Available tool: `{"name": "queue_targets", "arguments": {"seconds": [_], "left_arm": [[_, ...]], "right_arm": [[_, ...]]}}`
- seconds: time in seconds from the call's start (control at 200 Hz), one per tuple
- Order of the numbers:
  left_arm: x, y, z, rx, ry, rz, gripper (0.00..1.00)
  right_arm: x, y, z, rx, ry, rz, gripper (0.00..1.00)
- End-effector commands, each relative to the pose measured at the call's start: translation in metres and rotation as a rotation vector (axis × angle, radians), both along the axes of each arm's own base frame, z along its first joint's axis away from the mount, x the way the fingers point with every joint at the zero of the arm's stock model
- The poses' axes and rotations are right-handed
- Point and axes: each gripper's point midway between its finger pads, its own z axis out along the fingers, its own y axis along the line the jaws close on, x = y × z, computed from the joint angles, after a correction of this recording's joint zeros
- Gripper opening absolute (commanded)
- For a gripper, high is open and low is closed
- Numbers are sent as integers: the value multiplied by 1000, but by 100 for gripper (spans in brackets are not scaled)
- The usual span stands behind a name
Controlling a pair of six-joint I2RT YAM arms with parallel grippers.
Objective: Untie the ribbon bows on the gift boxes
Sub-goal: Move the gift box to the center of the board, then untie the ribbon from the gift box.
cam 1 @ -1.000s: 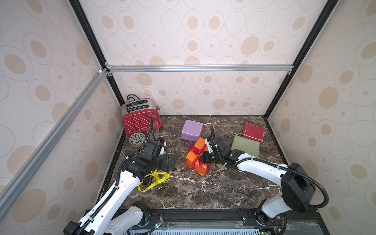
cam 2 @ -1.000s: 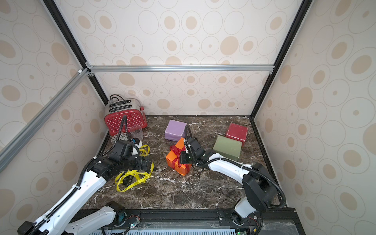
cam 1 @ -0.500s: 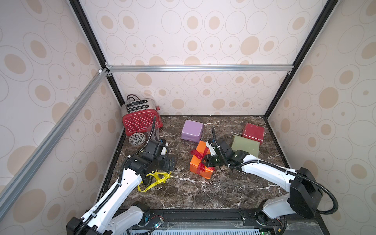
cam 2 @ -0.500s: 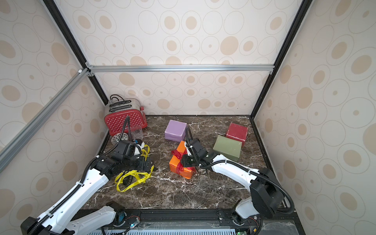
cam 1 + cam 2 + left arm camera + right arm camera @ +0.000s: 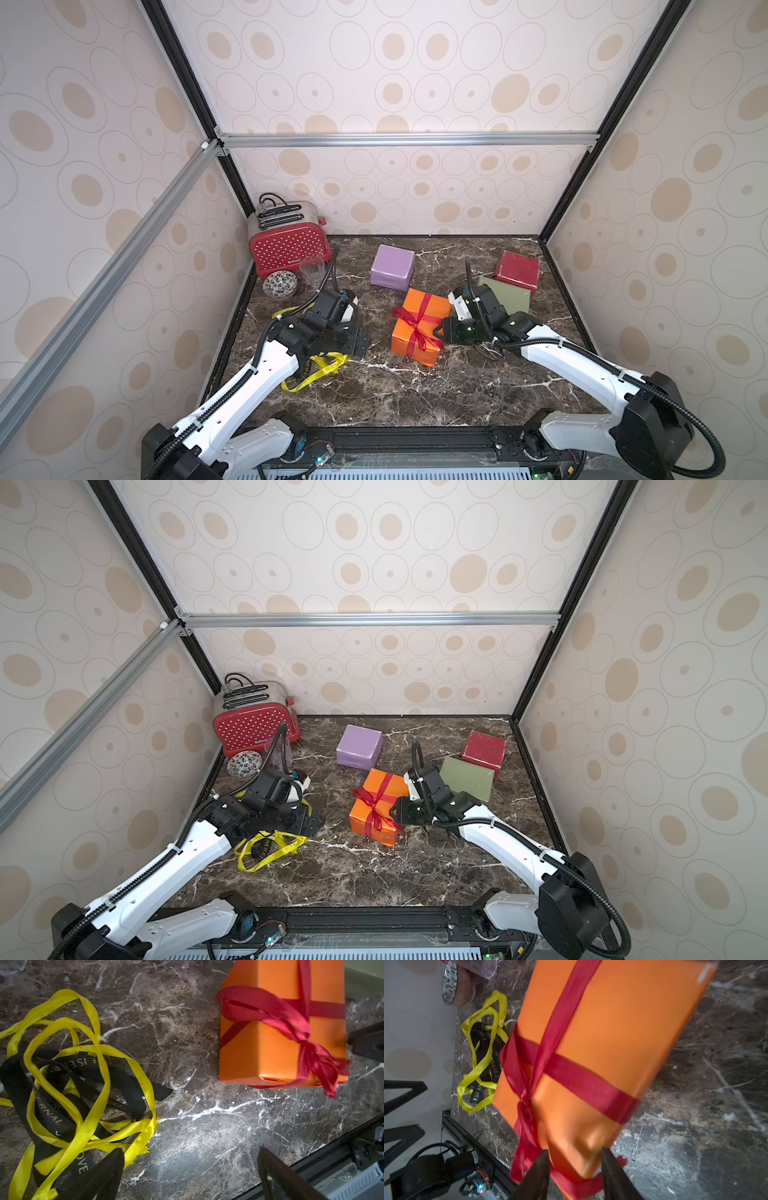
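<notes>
1. Since a second ago, the orange box [image 5: 437, 311] has shifted a little toward the right arm's side and turned. The right gripper [image 5: 440, 332] has gone from closed to parted.
2. We find the right gripper's jaws moderately apart. They straddle the box's low near corner and a tail of the red ribbon [image 5: 415, 329]. Blur in the right wrist view [image 5: 575, 1152] keeps us from telling whether either finger touches paper or ribbon.
3. The red ribbon [image 5: 527, 1105] is still wrapped crosswise around the orange box [image 5: 623, 1022], knotted at its edge. One loop shows in the left wrist view [image 5: 259, 1003]. The bow is still tied.
4. The left gripper [image 5: 190, 1150] stands wide and empty over bare table [image 5: 415, 395], between the loose ribbons and the orange box.
5. The yellow ribbons [image 5: 87, 1126] and the black ribbon [image 5: 124, 1086] lie tangled on the marble. In both top views the left arm covers much of them. The lettering reads only in fragments.
6. The lilac box [image 5: 392, 268] and the dark red box [image 5: 517, 270] sit at the back. The olive green box [image 5: 507, 293] is partly hidden behind the right wrist.
7. The toaster [image 5: 291, 247], bowl [image 5: 280, 284] and glass [image 5: 312, 270] stand in the back left corner.
</notes>
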Motion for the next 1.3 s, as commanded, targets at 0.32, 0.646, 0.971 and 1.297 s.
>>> {"name": "queue_targets", "arguments": {"seconds": [0.32,0.646,0.971,1.297], "left_arm": [[2,-128,37,-368,-191,29,90],[55,-113,0,-317,-240,212,69],[59,-108,-21,-205,-203,150,61],[64,-104,-34,-157,-175,161,56]], "right_arm": [[-19,5,-4,-11,46,130,50],[-18,-4,3,-84,41,131,53],[-13,12,10,-166,5,191,50],[-7,17,0,-299,11,221,45]]}}
